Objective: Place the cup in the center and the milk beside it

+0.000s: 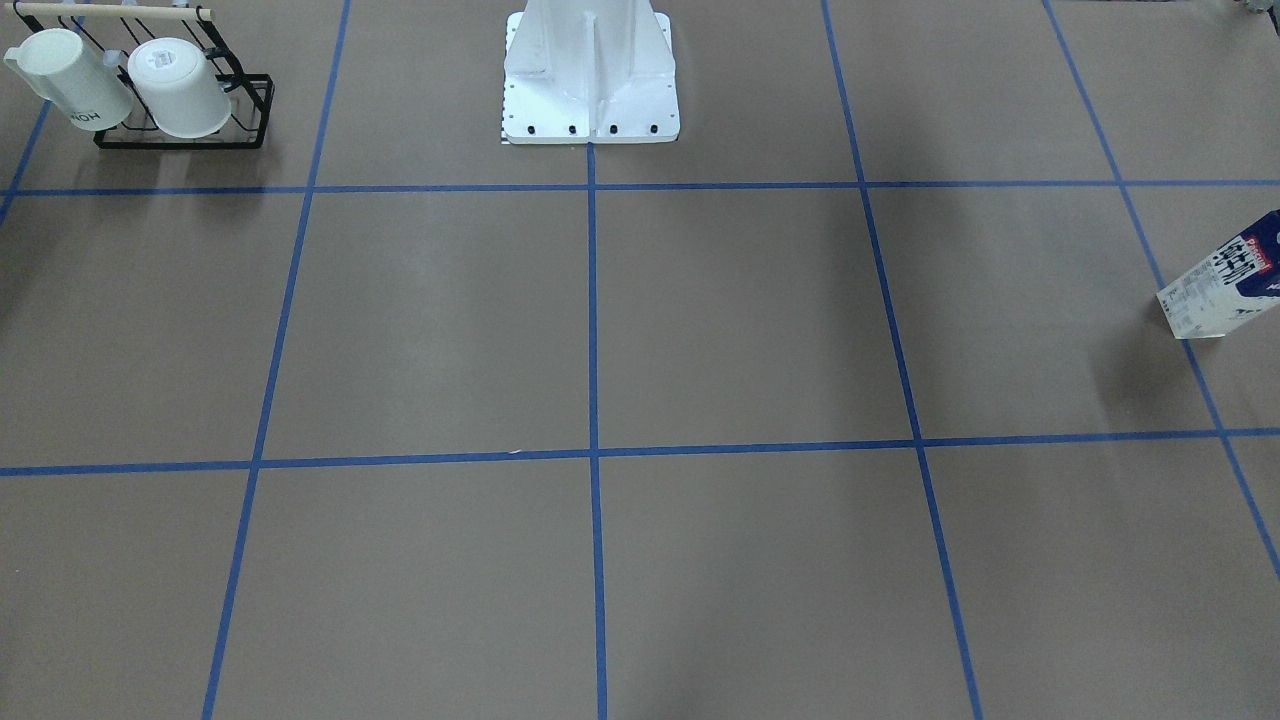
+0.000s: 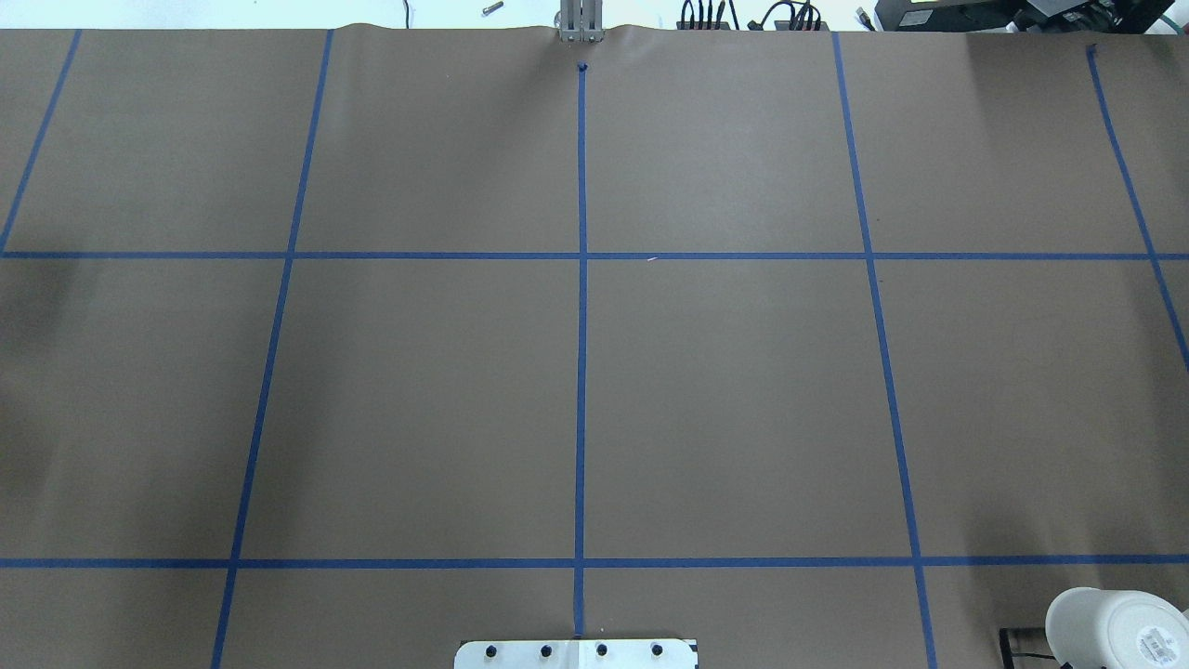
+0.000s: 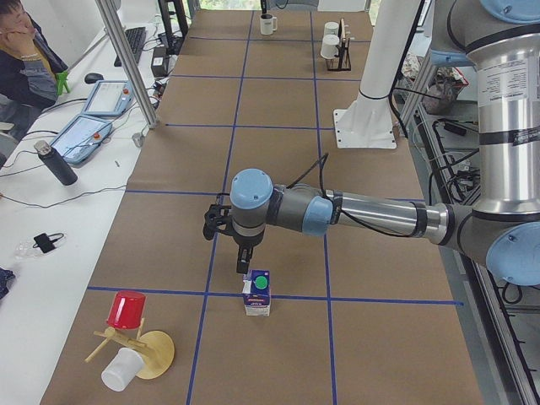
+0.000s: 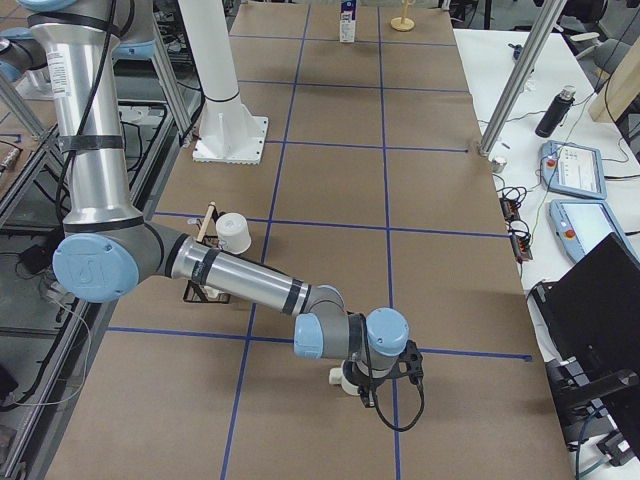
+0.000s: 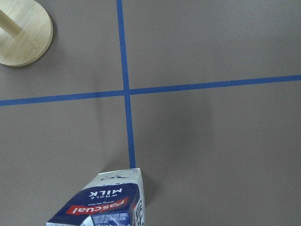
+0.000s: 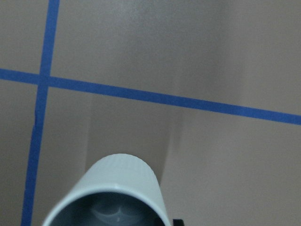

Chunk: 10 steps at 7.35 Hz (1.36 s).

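- Milk (image 3: 256,293) stands upright on a tape line (image 3: 354,301) at the bench (image 3: 278,169) left end. The left tool (image 3: 243,263) hangs just above, at its 11 o'clock, grip unreadable.
- Cup (image 6: 115,193) sits near the right end, right under the right tool (image 4: 365,385), grip closing on it.

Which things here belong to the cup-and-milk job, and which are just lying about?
Job: milk carton; cup below the right wrist camera; table center.
Lying about: black rack holding two white mugs; wooden stand with a red cup on it; white cup hanging on it.
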Each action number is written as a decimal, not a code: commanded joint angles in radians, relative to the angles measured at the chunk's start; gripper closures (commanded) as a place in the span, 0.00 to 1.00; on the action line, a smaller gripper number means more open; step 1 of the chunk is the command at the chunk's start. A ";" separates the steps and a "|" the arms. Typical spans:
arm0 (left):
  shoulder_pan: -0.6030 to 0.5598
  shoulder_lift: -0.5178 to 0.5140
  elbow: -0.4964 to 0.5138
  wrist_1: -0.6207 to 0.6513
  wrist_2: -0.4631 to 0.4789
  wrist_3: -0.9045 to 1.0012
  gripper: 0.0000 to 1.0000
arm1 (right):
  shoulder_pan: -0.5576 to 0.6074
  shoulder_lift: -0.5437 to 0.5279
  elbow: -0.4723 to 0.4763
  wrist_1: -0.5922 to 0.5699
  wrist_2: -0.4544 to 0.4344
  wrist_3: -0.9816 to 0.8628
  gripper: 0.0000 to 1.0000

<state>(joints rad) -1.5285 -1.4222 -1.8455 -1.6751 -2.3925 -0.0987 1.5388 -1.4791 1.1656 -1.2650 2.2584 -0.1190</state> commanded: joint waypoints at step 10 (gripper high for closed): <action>-0.005 0.005 -0.021 -0.005 -0.022 0.007 0.02 | -0.728 0.440 0.568 -0.198 -0.112 1.443 1.00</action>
<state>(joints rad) -1.5340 -1.4167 -1.8649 -1.6784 -2.4145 -0.0926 0.9332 -1.1499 1.7323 -1.4570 2.2140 1.1164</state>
